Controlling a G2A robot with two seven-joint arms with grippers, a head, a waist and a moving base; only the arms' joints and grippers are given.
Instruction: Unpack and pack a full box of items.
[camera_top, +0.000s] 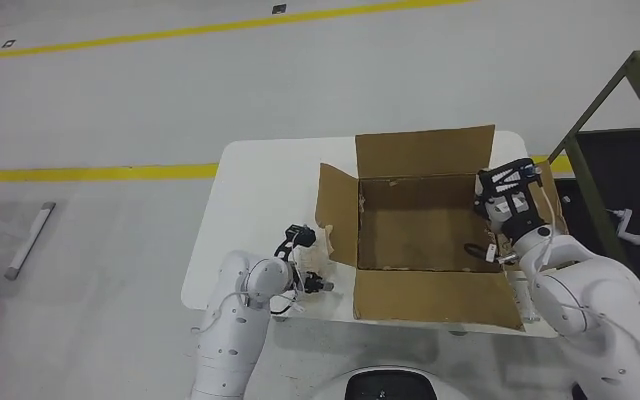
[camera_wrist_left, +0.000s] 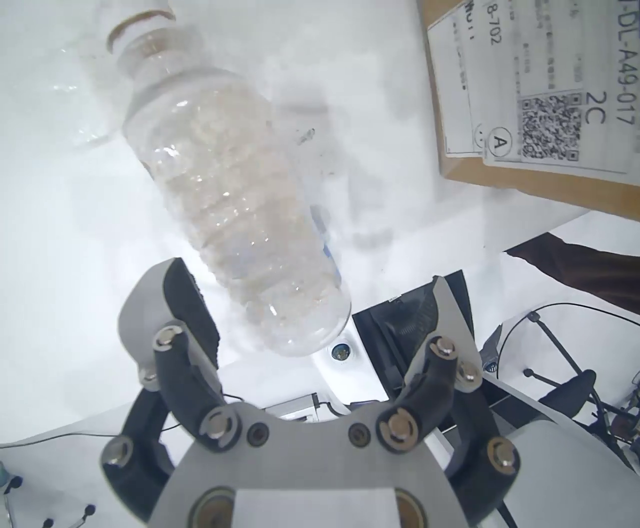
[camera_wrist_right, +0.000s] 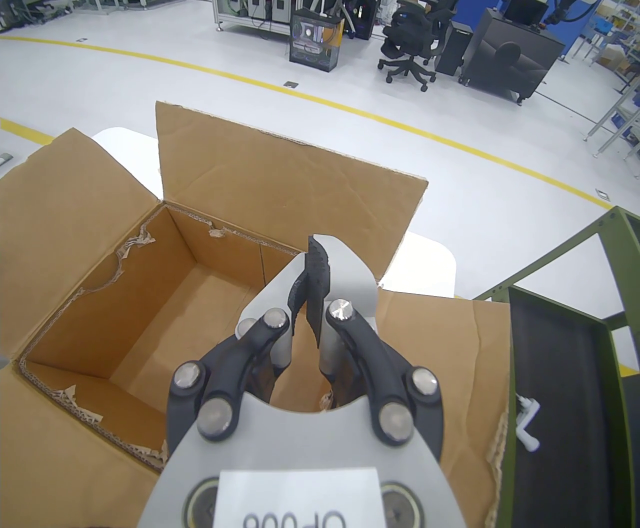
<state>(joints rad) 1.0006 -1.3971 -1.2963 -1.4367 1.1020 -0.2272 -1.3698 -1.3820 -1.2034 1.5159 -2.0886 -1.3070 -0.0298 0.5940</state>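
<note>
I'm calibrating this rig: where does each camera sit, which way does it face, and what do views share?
Top view: above the arms, looking down at the table and open box; left arm and right arm show.
Left wrist view: on the left wrist, facing down at a bottle on the table; open left gripper shows.
Right wrist view: on the right wrist, facing across the box toward the floor; shut right gripper shows.
Shared: all three show the box.
</note>
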